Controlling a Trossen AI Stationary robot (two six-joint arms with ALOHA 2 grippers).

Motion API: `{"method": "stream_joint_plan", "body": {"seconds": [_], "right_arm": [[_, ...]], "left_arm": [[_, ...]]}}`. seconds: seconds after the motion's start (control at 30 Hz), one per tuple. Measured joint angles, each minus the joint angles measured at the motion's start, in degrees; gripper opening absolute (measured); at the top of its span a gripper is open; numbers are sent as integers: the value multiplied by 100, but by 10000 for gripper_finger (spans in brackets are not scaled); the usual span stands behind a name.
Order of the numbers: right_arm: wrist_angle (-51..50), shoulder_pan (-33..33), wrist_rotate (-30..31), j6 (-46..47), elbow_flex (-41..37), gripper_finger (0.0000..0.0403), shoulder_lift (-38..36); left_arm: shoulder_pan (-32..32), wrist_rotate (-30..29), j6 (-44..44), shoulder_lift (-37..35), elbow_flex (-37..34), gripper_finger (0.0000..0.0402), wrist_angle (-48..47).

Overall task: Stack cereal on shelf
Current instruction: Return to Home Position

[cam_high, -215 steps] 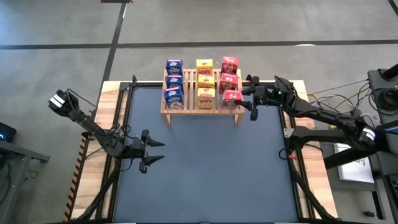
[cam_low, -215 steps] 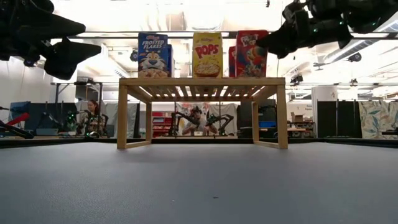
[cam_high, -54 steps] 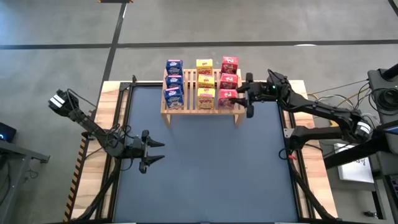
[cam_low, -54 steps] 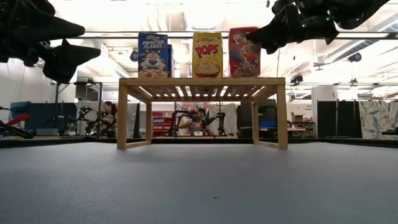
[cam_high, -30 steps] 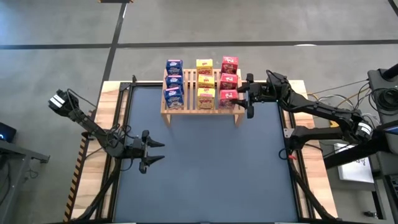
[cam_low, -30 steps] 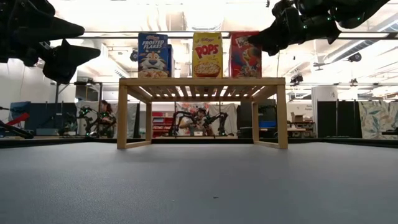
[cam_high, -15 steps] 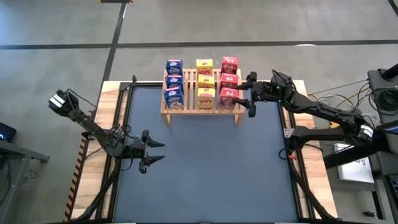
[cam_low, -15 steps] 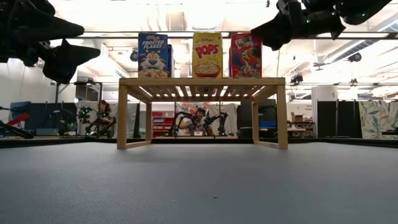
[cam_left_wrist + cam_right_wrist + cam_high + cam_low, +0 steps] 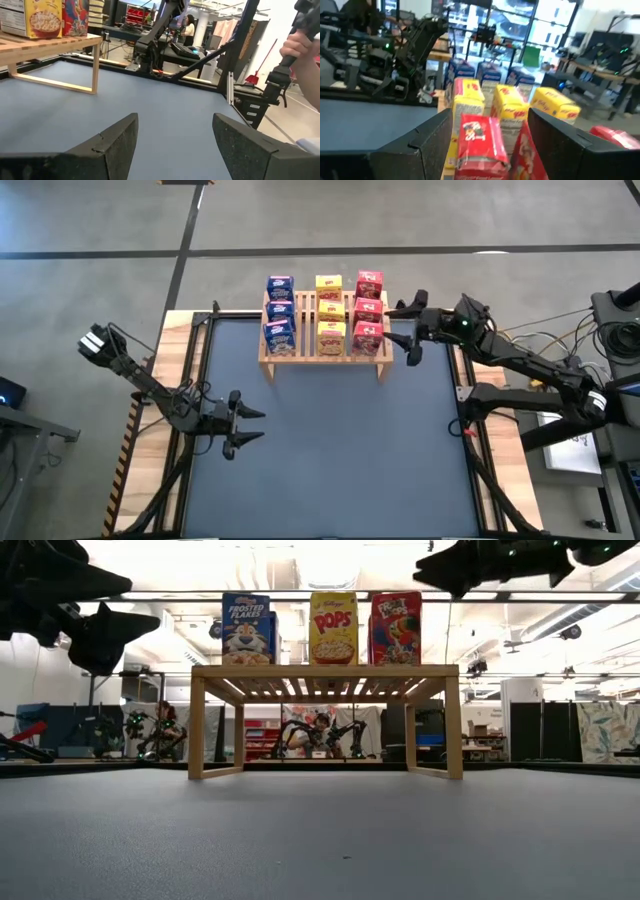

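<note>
1. From overhead I counted nine cereal boxes on the shelf [image 9: 322,358]: three blue boxes [image 9: 280,310], three yellow boxes [image 9: 330,308] and three red boxes [image 9: 367,310], in three columns.
2. The low view gave me only each column's front box.
3. The right gripper [image 9: 403,332] hung spread and empty, just beside the shelf's right end.
4. The left gripper [image 9: 251,425] waited spread, empty, over the mat [image 9: 320,450], well apart.

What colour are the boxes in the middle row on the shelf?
Yellow. The middle boxes show best in the high view.
</note>
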Motion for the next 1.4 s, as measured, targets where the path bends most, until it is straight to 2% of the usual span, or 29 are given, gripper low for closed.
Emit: {"method": "stream_joint_plan", "body": {"seconds": [0.13,0.27,0.33,0.43,0.53,0.6,0.7,0.83,0.93,1.03,1.17,1.27,1.4], "right_arm": [[-7,4,-15,132,0,244,-382],[-240,4,-187,290,0,221,-855],[-491,5,-202,373,0,202,-1078],[-1013,7,-201,411,-4,167,-1359],[-1521,7,-199,398,-30,126,-1645],[-1648,37,-196,385,-79,97,-1834],[-1636,145,-201,385,-308,56,-2074],[-1484,360,-198,384,-840,19,-2298],[-904,533,-194,554,-1403,10,-2500],[-499,661,-154,702,-1960,9,-2727],[13,682,-153,859,-2516,9,-3066],[195,682,-148,889,-2826,9,-3304],[221,682,-141,988,-3190,9,-3568]], "left_arm": [[0,2,262,-258,2,240,-25],[-2,-37,948,-918,91,240,-109],[-2,-113,1211,-1363,213,240,-490],[-2,-375,1237,-2136,612,240,-2081],[14,-683,538,-2929,1438,235,-4786],[28,-850,-7,-3231,2018,222,-6266],[28,-959,-145,-3519,2524,181,-7240],[26,-949,434,-3797,2504,88,-7091],[26,-911,486,-4037,2233,18,-7134],[26,-909,449,-4426,1873,16,-7124],[25,-607,655,-5045,1476,8,-6659],[35,-692,781,-5512,1116,2,-6231],[66,-569,1082,-5426,662,1,-5244]]}}
